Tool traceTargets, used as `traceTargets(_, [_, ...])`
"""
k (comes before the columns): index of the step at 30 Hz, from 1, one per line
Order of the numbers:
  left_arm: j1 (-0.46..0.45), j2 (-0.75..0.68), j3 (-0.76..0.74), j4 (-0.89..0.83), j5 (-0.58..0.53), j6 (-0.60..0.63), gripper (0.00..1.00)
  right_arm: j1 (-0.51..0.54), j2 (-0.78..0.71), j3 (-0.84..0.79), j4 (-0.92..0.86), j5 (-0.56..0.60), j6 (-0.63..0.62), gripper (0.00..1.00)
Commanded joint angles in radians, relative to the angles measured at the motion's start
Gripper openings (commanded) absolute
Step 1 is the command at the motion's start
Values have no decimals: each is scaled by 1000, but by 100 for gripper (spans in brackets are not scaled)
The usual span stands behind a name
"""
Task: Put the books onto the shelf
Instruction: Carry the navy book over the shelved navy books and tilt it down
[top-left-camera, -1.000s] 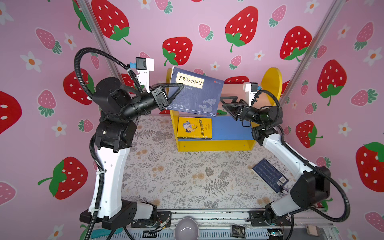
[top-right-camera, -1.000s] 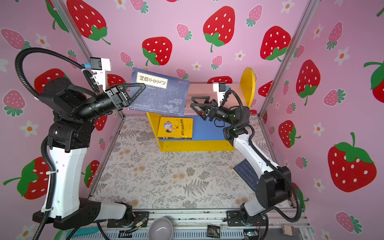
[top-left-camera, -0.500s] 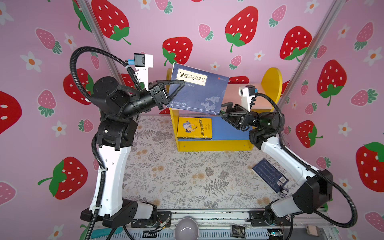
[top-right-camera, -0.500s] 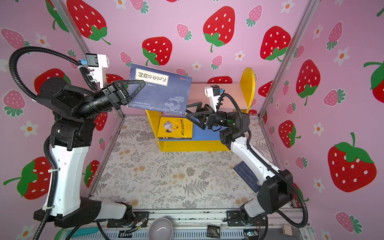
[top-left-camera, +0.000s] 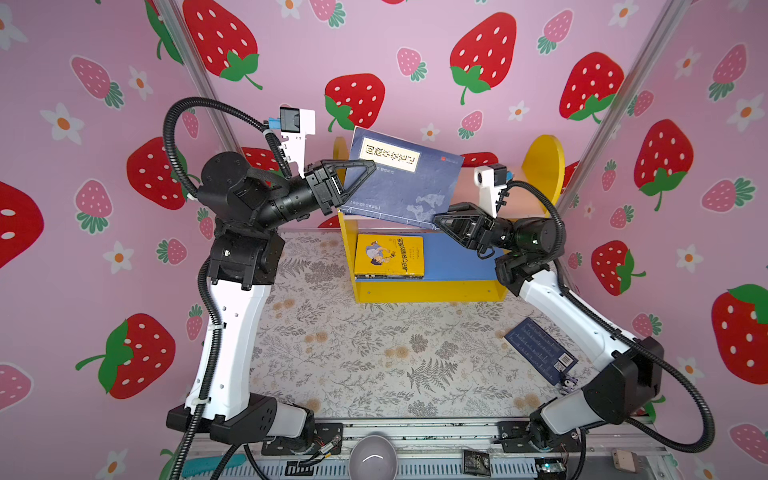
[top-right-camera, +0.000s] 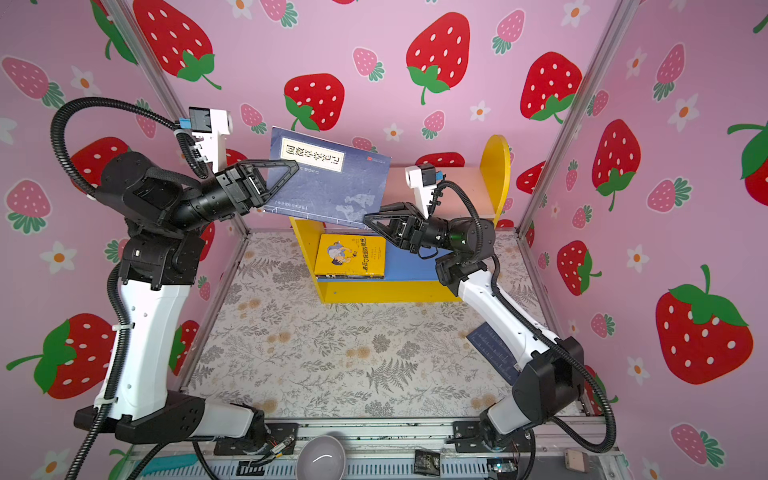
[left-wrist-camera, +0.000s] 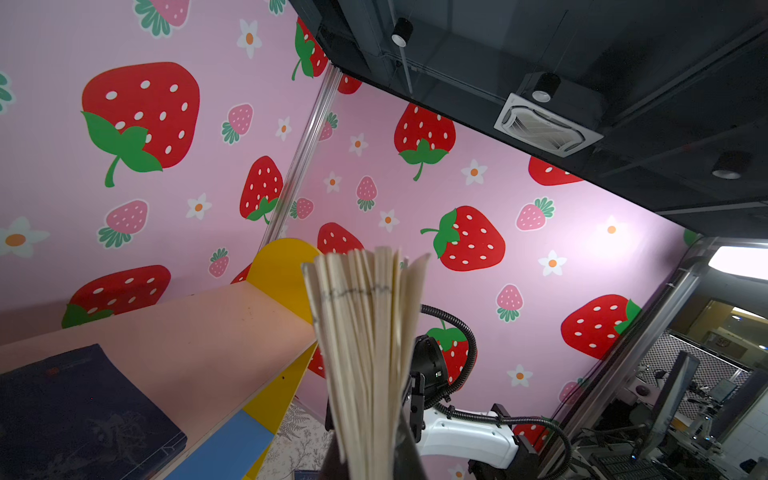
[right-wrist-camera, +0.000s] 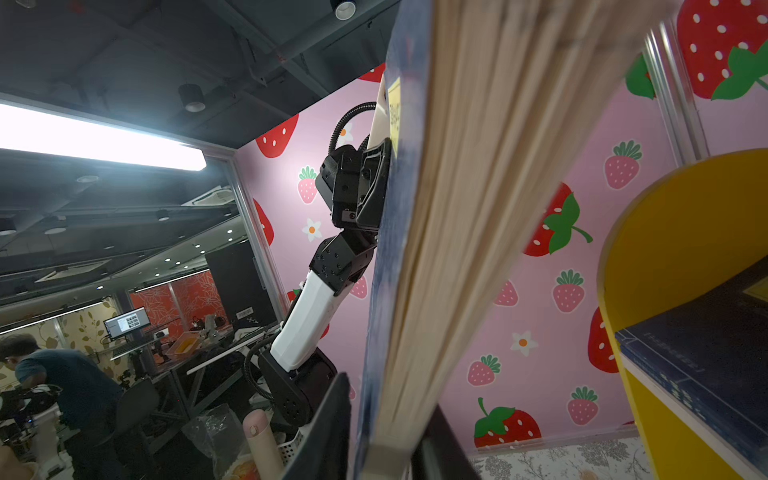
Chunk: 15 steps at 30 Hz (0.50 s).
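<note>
A navy blue book (top-left-camera: 403, 183) (top-right-camera: 328, 183) with a cream title label hangs tilted in the air above the shelf (top-left-camera: 428, 291). My left gripper (top-left-camera: 365, 170) (left-wrist-camera: 370, 461) is shut on its left edge, and the pages (left-wrist-camera: 365, 332) fan out. My right gripper (top-left-camera: 438, 220) (right-wrist-camera: 386, 449) is closing on the book's lower right corner, one finger on each side. A yellow cartoon book (top-left-camera: 388, 253) lies on dark ones on the blue lower board. Another navy book (left-wrist-camera: 75, 415) lies on the pink upper board. A further navy book (top-left-camera: 540, 351) lies on the table at the right.
The shelf's yellow round-topped side (top-left-camera: 542, 166) rises just behind my right wrist. Strawberry-patterned walls and metal posts (top-left-camera: 598, 137) close in the cell. A grey bowl (top-left-camera: 372, 459) sits on the front rail. The floral table top (top-left-camera: 374, 353) lies in front of the shelf.
My right gripper has swung left and slightly up from beside the shelf to the book's lower right corner and is closing on it. The left arm has kept its grip and raised the book slightly.
</note>
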Motion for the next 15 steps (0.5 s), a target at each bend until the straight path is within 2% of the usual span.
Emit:
traceTargets(1, [6,-2,12,107,21,-49,0,6,-16,26,-93,57,-94,18])
traceTargets(4, [5,6,22,96,19,-46,0,6,-28,18,-97,72,-108,7])
traceTargets(5, [5,8,25,94,21,-43,2,5,-30,16,-102,78,-111,6])
traceTargets(6, [5,8,23,97,25,-41,11,6,-33,15,-106,85,-112,3])
traceTargets(7, [5,5,20,98,25,-39,25,5,-34,14,-112,91,-112,2])
traceTargets(8, [6,-2,13,91,18,-30,43,2,-36,9,-111,99,-110,2])
traceTargets(9, [5,-13,4,70,4,-6,56,-4,-39,5,-111,105,-107,1])
traceTargets(11, [5,-48,-23,-3,-45,66,66,-17,-45,-2,-110,120,-97,1])
traceTargets(15, [7,-184,-195,-88,-228,193,76,-48,-52,7,-110,118,-82,0])
